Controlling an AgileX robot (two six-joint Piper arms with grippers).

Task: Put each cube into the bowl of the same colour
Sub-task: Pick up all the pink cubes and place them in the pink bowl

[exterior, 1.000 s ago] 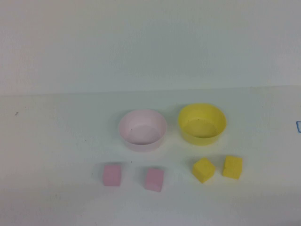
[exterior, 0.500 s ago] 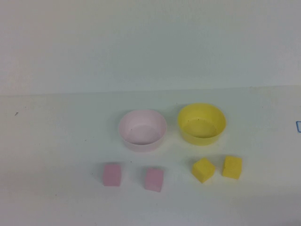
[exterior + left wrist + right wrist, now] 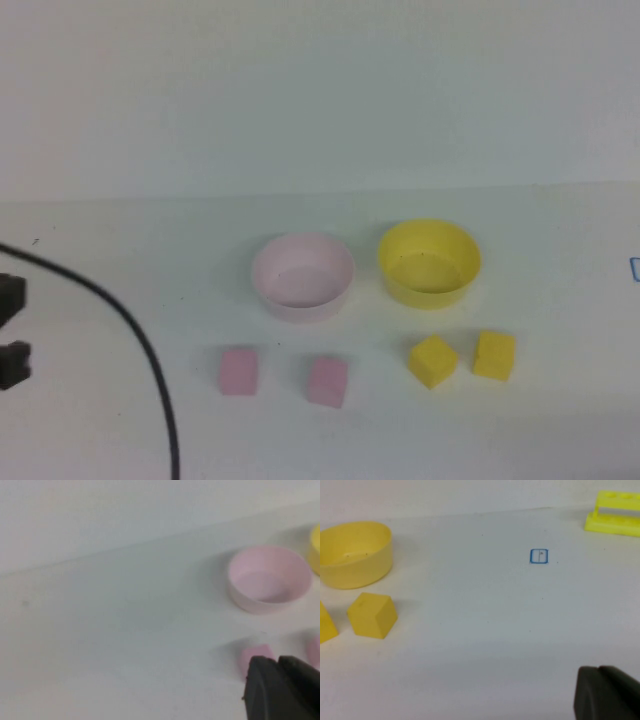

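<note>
My left hand [image 3: 277,666] is closed and empty at the table's [image 3: 120,420] left edge. The nearest pink cube [image 3: 238,370] lies to its right, nearer me than the pink bowl [image 3: 303,277]. My right hand [image 3: 600,672], closed, waits right of the yellow cubes [image 3: 494,354].

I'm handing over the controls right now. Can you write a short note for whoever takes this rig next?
Left gripper: shut, holding nothing, at the table's left edge in the high view, near the pink cubes.
Right gripper: shut, holding nothing, out of the high view, well above bare table right of the yellow cubes.
Pink bowl and yellow bowl sit side by side, both with nothing in them.
Two pink cubes lie in front of the pink bowl, two yellow cubes in front of the yellow bowl.
Done: nothing. Left: all four cubes.
</note>
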